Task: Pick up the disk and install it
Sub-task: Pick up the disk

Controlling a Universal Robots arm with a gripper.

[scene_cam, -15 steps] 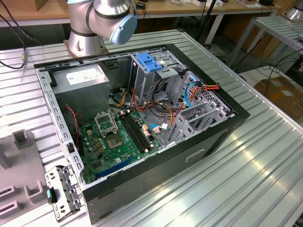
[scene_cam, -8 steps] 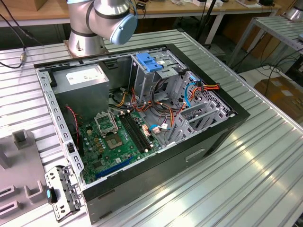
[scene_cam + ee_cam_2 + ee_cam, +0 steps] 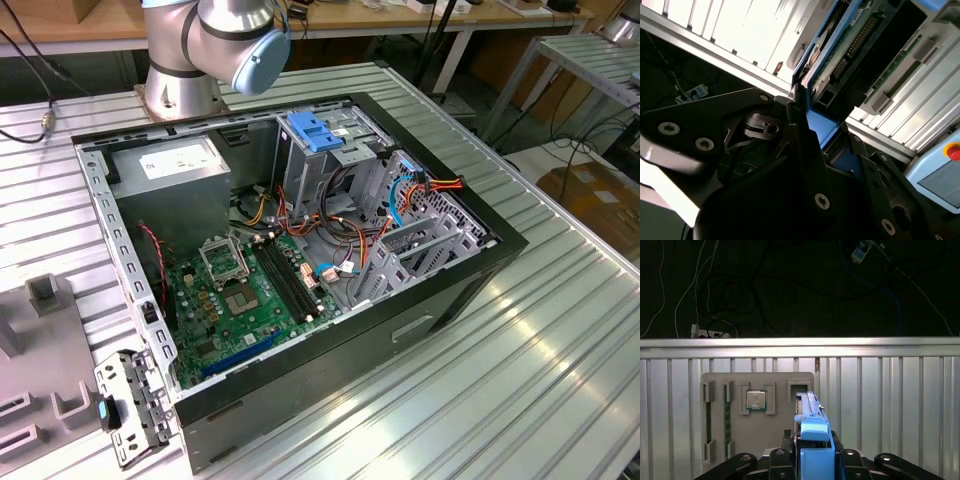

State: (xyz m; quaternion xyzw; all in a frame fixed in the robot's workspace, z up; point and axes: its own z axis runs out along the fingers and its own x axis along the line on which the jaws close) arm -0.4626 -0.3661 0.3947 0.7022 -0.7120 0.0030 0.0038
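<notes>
In both wrist views my gripper [image 3: 812,452] [image 3: 820,125] is shut on the disk [image 3: 810,412], with a black finger on each side of it. The disk is held edge-on in the first wrist view, its bright blue side rail and end tab facing the camera. In the second wrist view the disk [image 3: 850,47] shows its green circuit-board face and dark body framed in blue. It hangs above the ribbed aluminium table [image 3: 890,400], over a grey fixture plate [image 3: 780,430].
The open computer case [image 3: 470,285] lies on the table, with motherboard [image 3: 240,290], power supply [image 3: 175,165] and a drive cage topped by a pale blue bracket [image 3: 315,130]. The arm's base [image 3: 180,85] stands behind it. The fixture plate holds a processor chip [image 3: 756,400]. A red button [image 3: 953,151] is nearby.
</notes>
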